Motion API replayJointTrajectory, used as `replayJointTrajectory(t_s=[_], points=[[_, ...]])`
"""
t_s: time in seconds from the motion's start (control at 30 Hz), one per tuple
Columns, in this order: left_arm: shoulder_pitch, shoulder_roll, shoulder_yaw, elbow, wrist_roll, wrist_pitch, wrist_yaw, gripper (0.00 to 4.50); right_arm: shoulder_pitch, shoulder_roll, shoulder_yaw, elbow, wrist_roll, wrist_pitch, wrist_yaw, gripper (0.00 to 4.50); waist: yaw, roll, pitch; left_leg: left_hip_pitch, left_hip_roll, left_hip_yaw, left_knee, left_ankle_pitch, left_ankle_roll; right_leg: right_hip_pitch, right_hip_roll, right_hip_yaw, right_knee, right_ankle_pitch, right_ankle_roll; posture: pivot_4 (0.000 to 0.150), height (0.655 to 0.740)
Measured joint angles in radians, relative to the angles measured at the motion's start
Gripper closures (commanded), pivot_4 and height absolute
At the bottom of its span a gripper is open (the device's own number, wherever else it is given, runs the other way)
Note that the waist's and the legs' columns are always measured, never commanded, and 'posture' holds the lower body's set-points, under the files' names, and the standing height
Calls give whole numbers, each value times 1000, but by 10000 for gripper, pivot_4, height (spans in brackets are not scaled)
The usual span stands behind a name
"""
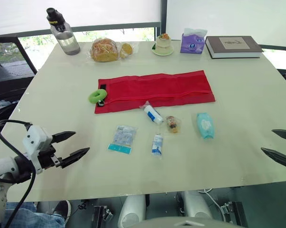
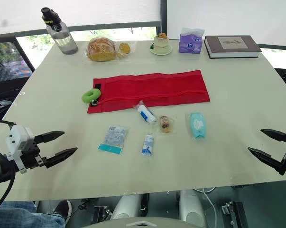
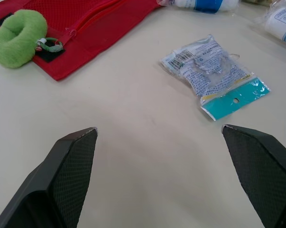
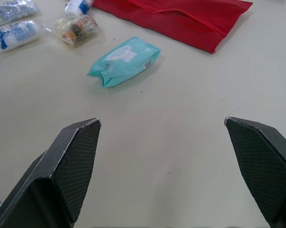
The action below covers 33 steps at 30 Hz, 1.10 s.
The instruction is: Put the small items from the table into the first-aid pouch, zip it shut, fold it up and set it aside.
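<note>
The red first-aid pouch [image 1: 157, 90] lies unfolded flat in the table's middle, with a green ring [image 1: 97, 96] at its left end. In front of it lie a clear packet with a teal strip [image 1: 122, 138], a small blue-and-white sachet [image 1: 157, 144], a white tube [image 1: 152, 114], a small wrapped brown item [image 1: 172, 123] and a teal wipes pack [image 1: 205, 125]. My left gripper [image 1: 70, 146] hovers open over the table's front left, short of the teal-strip packet [image 3: 214, 76]. My right gripper [image 2: 270, 148] is open at the front right, near the wipes pack [image 4: 124, 60].
Along the far edge stand a water bottle [image 1: 63, 32], bagged bread [image 1: 105, 50], a small cake on a plate [image 1: 162, 44], a purple tissue box [image 1: 193, 41] and a book [image 1: 234, 46]. A black chair [image 1: 5, 66] stands off the table's left side.
</note>
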Motion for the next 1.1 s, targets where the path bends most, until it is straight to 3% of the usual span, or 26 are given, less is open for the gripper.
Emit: replayJointTrajectory(t_s=[0.73, 1.1], points=[[-35, -13, -12, -19, -4, 43, 2, 0, -2, 10, 0, -20, -8, 16, -14, 340, 0, 0, 0, 0, 0, 1, 0, 0, 0, 0, 2, 0, 0, 0, 0, 1500, 7332], [-133, -25, -208, -28, 7, 180, 59, 0, -84, 29, 87, -367, 126, 213, -134, 340, 2, -1, 1, 0, 0, 0, 0, 0, 0, 0, 4, -1, 1, 0, 0, 1500, 7332]])
